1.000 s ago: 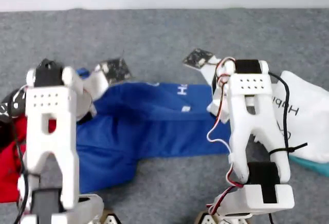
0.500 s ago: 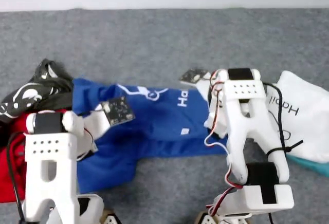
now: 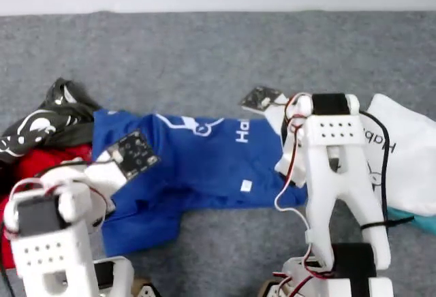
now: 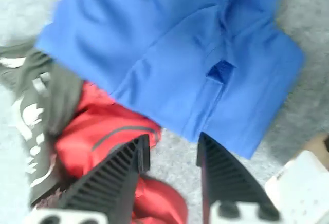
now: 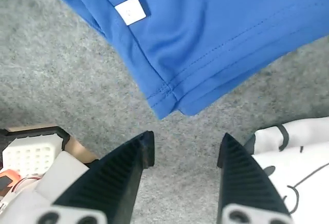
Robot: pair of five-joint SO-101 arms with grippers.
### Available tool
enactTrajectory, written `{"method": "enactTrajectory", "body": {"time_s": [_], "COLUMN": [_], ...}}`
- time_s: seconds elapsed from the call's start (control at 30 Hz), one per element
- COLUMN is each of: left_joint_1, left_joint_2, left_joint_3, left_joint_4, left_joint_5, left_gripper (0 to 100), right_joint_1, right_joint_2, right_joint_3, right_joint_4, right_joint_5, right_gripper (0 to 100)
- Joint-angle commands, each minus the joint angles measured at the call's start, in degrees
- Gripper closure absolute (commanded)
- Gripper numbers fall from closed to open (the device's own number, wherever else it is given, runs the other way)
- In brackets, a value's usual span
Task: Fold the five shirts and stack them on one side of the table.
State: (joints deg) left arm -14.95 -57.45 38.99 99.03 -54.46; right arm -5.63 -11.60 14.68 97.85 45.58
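High view, blue shirt (image 3: 197, 164) with white lettering (image 3: 240, 132), white tag (image 3: 246, 186), left claw (image 4: 173, 144), right claw (image 5: 187, 142), both spread

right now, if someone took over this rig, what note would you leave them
Left end effector: open, empty, above the blue shirt's edge beside the red shirt.
Right end effector: open, empty, over the table by the blue shirt's corner.
The blue shirt lies spread mid-table; black shirt bunched beside the red; white shirt on the right arm's side, teal shirt peeking from under it.
Done: white shirt folded and stacked on the teal one.
Left: fold the other three, stack on the white one.
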Motion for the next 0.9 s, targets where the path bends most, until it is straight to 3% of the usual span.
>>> {"method": "enactTrajectory", "body": {"time_s": [0.0,0.13,0.23,0.33,0.43,0.63,0.87], "left_joint_1": [-1.4,-4.7,-7.6,-9.9,-12.6,-18.3,-36.0], "left_joint_2": [-4.0,-5.6,-7.1,-10.0,-14.2,-22.8,-24.2], "left_joint_3": [0.6,1.1,0.7,1.3,1.5,1.5,1.5], "left_joint_4": [1.7,1.5,1.4,1.4,1.4,1.2,-1.1], "left_joint_5": [0.5,1.2,5.3,11.3,15.2,18.8,22.2], "left_gripper": [84,85,92,100,100,100,100], "right_joint_1": [0.2,0.1,-1.4,-3.6,-5.1,-16.9,-31.5], "right_joint_2": [-2.9,-2.9,-1.9,1.9,7.0,10.4,11.0], "right_joint_3": [-0.5,-0.4,-0.2,-0.3,-0.5,-0.6,-7.4], "right_joint_4": [-1.5,-11.9,-19.2,-21.8,-20.3,-19.1,-20.5], "right_joint_5": [-0.5,-5.5,-10.6,-14.0,-16.8,-21.4,-21.7], "right_gripper": [78.5,79.0,86.9,99.8,97.7,98.8,96.8]}}
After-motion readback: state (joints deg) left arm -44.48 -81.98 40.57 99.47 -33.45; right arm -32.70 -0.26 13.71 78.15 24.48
